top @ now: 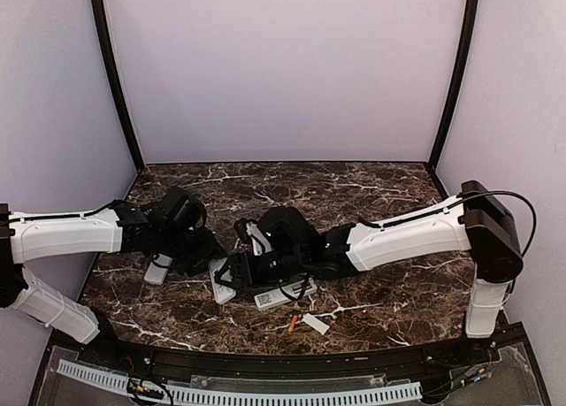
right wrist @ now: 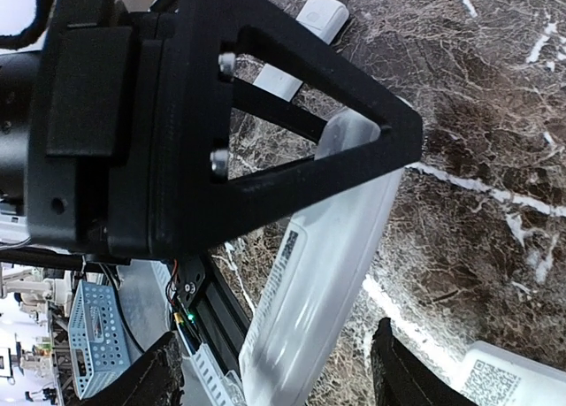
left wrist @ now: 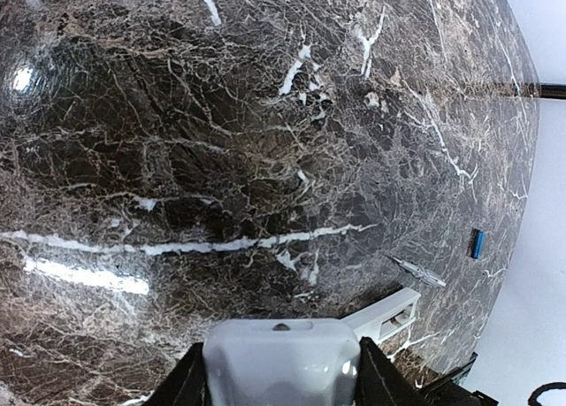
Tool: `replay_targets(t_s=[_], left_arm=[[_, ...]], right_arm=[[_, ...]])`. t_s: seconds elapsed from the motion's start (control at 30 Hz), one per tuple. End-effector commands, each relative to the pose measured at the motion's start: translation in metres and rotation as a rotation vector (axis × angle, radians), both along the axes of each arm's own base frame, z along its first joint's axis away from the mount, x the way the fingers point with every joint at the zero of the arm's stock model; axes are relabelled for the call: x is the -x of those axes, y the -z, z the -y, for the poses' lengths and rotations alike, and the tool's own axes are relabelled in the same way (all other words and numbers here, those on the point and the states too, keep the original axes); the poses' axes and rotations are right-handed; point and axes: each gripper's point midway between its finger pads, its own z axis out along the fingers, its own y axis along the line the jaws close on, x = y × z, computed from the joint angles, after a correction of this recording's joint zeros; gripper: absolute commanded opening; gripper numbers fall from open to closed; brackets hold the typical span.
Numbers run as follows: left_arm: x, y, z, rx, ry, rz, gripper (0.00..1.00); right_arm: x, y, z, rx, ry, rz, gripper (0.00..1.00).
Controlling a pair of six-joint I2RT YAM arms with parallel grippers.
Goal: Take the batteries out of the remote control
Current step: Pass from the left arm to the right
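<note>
A white remote control (top: 220, 285) is held slanted above the table's middle front. My left gripper (left wrist: 281, 381) is shut on one end of it (left wrist: 281, 357), a black finger tight against each side. My right gripper (right wrist: 283, 371) straddles the same remote's long body (right wrist: 323, 264), and its fingers (right wrist: 161, 375) stand apart from it with gaps on both sides. In the top view the two grippers (top: 205, 251) (top: 232, 269) meet over this remote. An orange battery (top: 292, 324) lies loose near the front edge. A blue battery (left wrist: 478, 243) lies near the table's edge in the left wrist view.
A second white remote (top: 283, 294) with a printed label lies just right of the held one, and a third (top: 159, 267) lies to the left. A small white cover (top: 315, 324) rests beside the orange battery. Another remote (left wrist: 389, 313) shows an open compartment, with a thin metal piece (left wrist: 420, 271) beyond it.
</note>
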Motion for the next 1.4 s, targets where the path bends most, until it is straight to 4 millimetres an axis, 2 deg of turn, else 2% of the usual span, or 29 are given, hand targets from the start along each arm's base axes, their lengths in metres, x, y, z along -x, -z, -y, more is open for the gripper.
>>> replay_targets(t_s=[0.0,0.17,0.43,0.57,0.67,0.7,0.73,0.77,0.83,0.9,1.07,1.2,1.27,1.37], left_arm=[[-0.005,-0.019,0.007,0.044,-0.01,0.04,0.31],[-0.004,-0.019,0.006,0.053,-0.016,0.043,0.31],[-0.003,-0.019,0.007,0.069,-0.014,0.048,0.31],[-0.004,-0.019,0.01,0.078,0.002,0.051,0.33],[-0.004,-0.022,0.012,0.081,0.022,0.067,0.43],[-0.004,-0.025,0.011,0.08,0.027,0.077,0.51],[-0.004,-0.027,0.011,0.075,0.038,0.09,0.56],[-0.005,-0.033,0.009,0.069,0.056,0.115,0.69],[-0.004,-0.042,0.007,0.053,0.091,0.154,0.86],[-0.003,-0.053,0.005,0.032,0.139,0.192,0.94],[0.006,-0.069,0.006,0.009,0.291,0.248,0.97],[0.021,-0.092,0.029,0.083,0.526,0.347,0.97],[0.035,-0.106,0.04,0.141,0.66,0.389,0.95],[0.049,-0.12,0.049,0.185,0.798,0.446,0.95]], right_arm=[[0.007,0.004,-0.015,-0.001,-0.057,-0.022,0.69],[0.004,0.01,-0.02,0.021,-0.047,-0.049,0.6],[-0.003,0.018,-0.019,0.016,-0.015,-0.121,0.28],[-0.006,0.019,-0.019,0.001,-0.01,-0.147,0.15],[-0.009,0.019,-0.014,-0.008,0.007,-0.154,0.03],[-0.01,0.017,-0.012,-0.011,0.016,-0.153,0.0],[-0.012,0.017,-0.008,-0.014,0.024,-0.152,0.0],[-0.014,0.015,-0.005,-0.021,0.034,-0.15,0.0],[-0.018,0.012,0.003,-0.031,0.05,-0.145,0.0],[-0.023,0.009,0.014,-0.029,0.071,-0.128,0.0],[-0.032,0.001,0.047,0.026,0.105,-0.069,0.0],[-0.029,-0.01,0.071,0.055,0.057,-0.027,0.0],[-0.027,-0.016,0.084,0.076,0.047,-0.01,0.0],[-0.019,-0.03,0.098,0.074,-0.01,0.014,0.0]])
